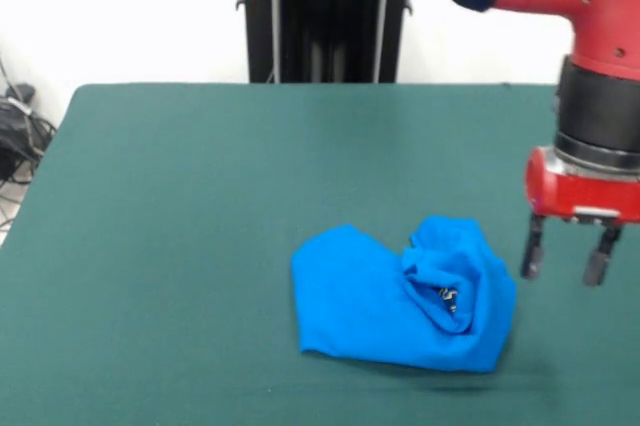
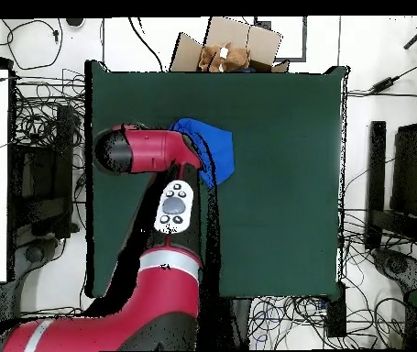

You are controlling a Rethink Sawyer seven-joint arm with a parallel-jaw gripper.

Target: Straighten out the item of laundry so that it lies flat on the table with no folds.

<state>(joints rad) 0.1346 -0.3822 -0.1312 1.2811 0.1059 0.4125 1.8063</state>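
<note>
The item of laundry (image 1: 405, 303) is a bright blue shirt lying crumpled on the green table (image 1: 180, 206), with a bunched fold raised at its right side; no lettering shows. In the overhead view the item of laundry (image 2: 216, 151) is partly covered by the red arm. My gripper (image 1: 566, 254) hangs just right of the shirt, above the table, open with nothing between its two dark fingers. The arm hides it in the overhead view.
The black pedestal (image 1: 325, 11) stands at the table's far edge. A cardboard box (image 2: 235, 50) sits past one table edge in the overhead view. Cables (image 1: 20, 136) and equipment (image 2: 404, 197) lie on the floor around the table.
</note>
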